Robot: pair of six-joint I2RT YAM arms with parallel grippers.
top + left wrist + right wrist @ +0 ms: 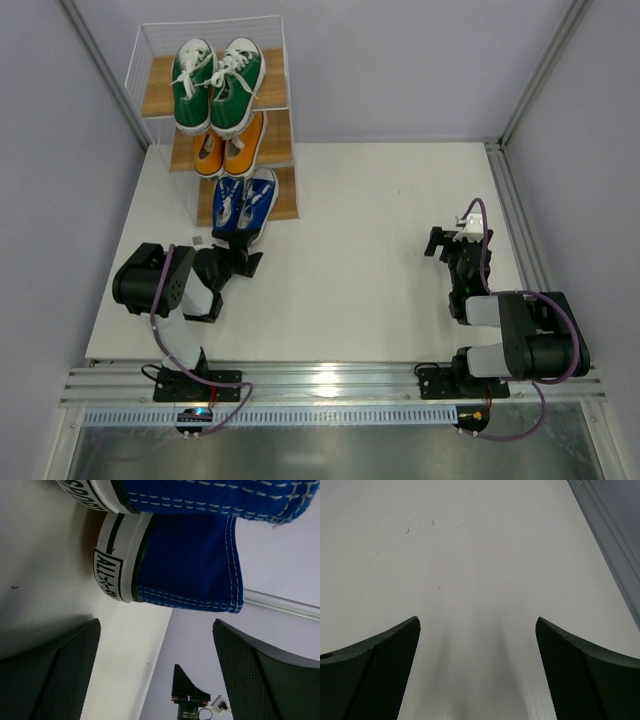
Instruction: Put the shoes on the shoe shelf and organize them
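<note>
- Three pairs are seen on the shoe shelf (158,95): the green pair (217,85) on the top tier, the orange pair (230,148) on the middle tier, the blue pair (243,205) on the bottom tier.
- No shoe is seen lying loose on the counter (380,220), so the placing is judged to be done or all but done.
- What may be left is a small straightening of the blue pair: the right-hand blue shoe is set at a slight angle to its mate, and both heels reach past the front edge of the bottom board.
- The left gripper (238,265) is held just before the blue heels. In the wrist view its fingers (60,675) are spread wide, and nothing is clasped between them; the blue heel with the lettered rubber band (185,565) lies ahead of them, apart.
- The right gripper (440,243) is held low over bare counter, well apart from the shelf. It is wide open and empty (477,620).
- The orange pair is partly covered by the green pair from above, so its toes cannot be checked.
- Whether the blue heels are borne by the board or by the counter cannot be told.
- The second blue shoe (210,492) is cut off at the top of the left wrist view.
</note>
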